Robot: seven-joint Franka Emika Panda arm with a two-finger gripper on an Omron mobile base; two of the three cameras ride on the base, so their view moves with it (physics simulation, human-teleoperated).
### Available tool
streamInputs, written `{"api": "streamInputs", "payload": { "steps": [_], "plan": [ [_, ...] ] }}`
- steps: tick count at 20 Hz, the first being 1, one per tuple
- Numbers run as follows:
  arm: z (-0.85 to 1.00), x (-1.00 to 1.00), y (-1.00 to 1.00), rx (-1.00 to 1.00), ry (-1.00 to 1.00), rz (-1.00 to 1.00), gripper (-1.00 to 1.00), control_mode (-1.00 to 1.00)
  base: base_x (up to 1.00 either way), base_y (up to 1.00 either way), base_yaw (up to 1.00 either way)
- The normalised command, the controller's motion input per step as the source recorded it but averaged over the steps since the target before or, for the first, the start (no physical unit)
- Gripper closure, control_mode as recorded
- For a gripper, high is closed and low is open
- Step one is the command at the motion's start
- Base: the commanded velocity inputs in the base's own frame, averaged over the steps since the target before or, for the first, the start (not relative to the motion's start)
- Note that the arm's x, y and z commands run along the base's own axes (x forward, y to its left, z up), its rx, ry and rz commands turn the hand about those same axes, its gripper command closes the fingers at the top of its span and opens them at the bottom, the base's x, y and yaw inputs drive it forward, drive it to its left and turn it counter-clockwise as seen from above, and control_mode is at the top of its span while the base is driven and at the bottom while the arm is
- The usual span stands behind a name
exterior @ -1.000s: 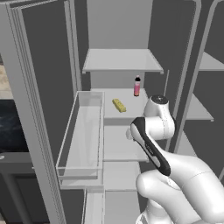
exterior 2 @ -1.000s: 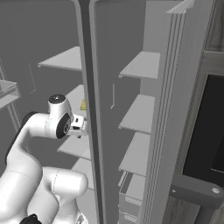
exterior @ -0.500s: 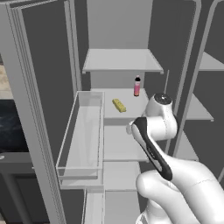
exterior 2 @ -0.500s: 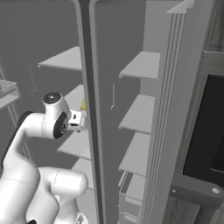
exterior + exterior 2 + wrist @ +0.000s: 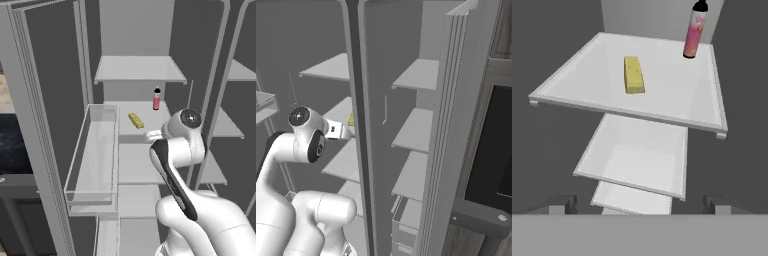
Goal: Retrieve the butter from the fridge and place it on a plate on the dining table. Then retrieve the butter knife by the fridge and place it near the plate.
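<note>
The fridge (image 5: 135, 30) stands open before me, with pale shelves inside. The butter (image 5: 634, 74), a small pale-yellow stick, lies flat on the middle shelf (image 5: 662, 100), left of centre; it also shows in the left base view as the butter (image 5: 136, 120) and in the right base view as a yellow sliver of butter (image 5: 351, 120) behind the door edge. My gripper (image 5: 639, 205) hovers open in front of and slightly above that shelf's front edge, short of the butter, with nothing between its fingers. My gripper (image 5: 152, 135) points into the fridge. The plate, dining table and butter knife are out of view.
A pink bottle (image 5: 694, 30) with a black cap stands at the shelf's back right, the same bottle (image 5: 156, 98) being right of the butter. A clear door bin (image 5: 95, 155) hangs on the open left door. Lower shelves (image 5: 637, 160) sit beneath. A dark door post (image 5: 358, 125) divides the compartments.
The hand has edged slightly farther toward the shelf. The gripper has stayed open and the butter has not moved.
</note>
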Motion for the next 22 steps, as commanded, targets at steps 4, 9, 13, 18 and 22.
{"api": "streamInputs", "payload": {
  "steps": [4,9,13,18,22],
  "plan": [
    [0.42,0.0,0.01,0.04,-0.21,-0.03,-1.0,-1.0,0.0,0.0,0.0],
    [0.27,0.12,0.0,0.04,-0.03,-0.01,-1.0,-1.0,0.0,0.0,0.0],
    [0.17,0.36,0.04,0.01,0.01,0.0,-1.0,-1.0,0.0,0.0,0.0],
    [0.09,0.59,0.27,0.0,0.05,0.0,-1.0,-1.0,0.0,0.0,0.0],
    [0.0,0.58,0.2,-0.01,0.12,0.0,-1.0,-1.0,0.0,0.0,0.0]
  ]
}}
